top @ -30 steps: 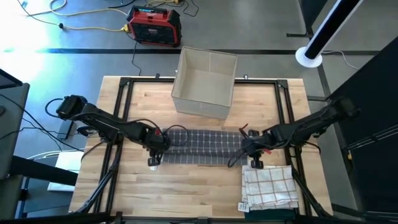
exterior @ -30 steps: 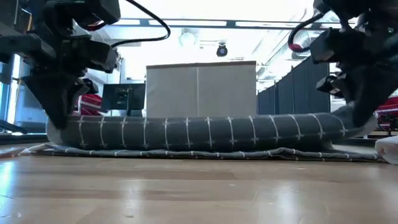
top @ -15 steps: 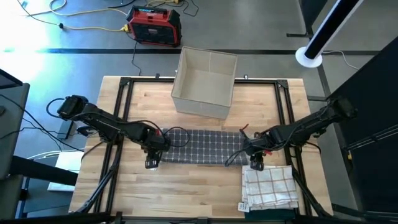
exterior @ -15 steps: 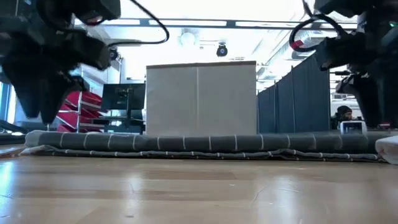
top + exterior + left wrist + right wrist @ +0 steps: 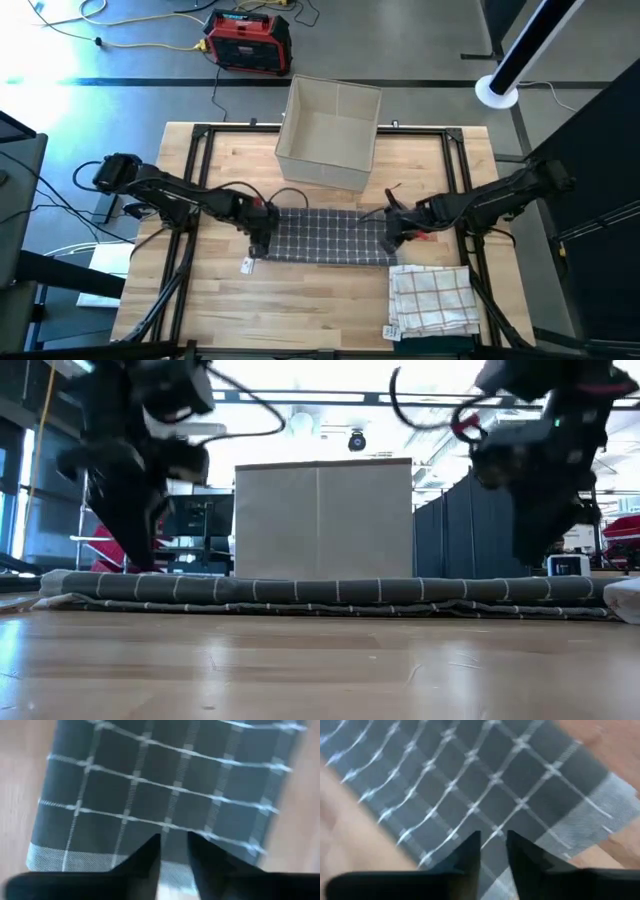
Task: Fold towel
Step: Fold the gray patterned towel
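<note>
Wooden bench (image 5: 320, 295) carries a grey towel (image 5: 325, 236) lying folded flat mid-bench, before an empty box (image 5: 329, 133). Left gripper (image 5: 262, 235) and right gripper (image 5: 392, 232) hang over its ends, fingers nearly closed, gripping nothing. Checked cloth (image 5: 432, 300) lies near right; no writing legible.

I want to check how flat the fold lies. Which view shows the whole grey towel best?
The high view: it shows the grey towel whole, a folded strip between the left gripper and right gripper. The low view shows only its near edge, lying flat. Each wrist view shows one end up close.
</note>
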Available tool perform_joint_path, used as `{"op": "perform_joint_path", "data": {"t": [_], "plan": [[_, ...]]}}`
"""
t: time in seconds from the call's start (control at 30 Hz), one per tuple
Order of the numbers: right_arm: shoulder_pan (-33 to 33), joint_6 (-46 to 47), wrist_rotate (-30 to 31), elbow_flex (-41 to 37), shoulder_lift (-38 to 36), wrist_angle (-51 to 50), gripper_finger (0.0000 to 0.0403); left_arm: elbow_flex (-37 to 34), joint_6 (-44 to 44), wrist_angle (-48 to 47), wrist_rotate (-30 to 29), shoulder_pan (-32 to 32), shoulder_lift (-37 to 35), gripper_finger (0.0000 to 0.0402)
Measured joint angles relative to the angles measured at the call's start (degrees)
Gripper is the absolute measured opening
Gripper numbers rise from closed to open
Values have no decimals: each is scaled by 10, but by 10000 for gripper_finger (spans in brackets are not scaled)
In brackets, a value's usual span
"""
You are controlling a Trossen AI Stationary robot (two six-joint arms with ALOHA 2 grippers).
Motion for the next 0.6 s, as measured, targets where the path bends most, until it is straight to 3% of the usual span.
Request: {"op": "perform_joint_path", "data": {"t": [0.1,0.4,0.6], "plan": [[0,45,19,-36,0,21,9,-42,-57,54,-19,12,0,7],[-60,105,83,-98,-2,33,2,-80,-158,71,-86,41,-2,5],[-114,42,77,-71,-1,13,1,-47,-162,31,-36,41,0,2]]}}
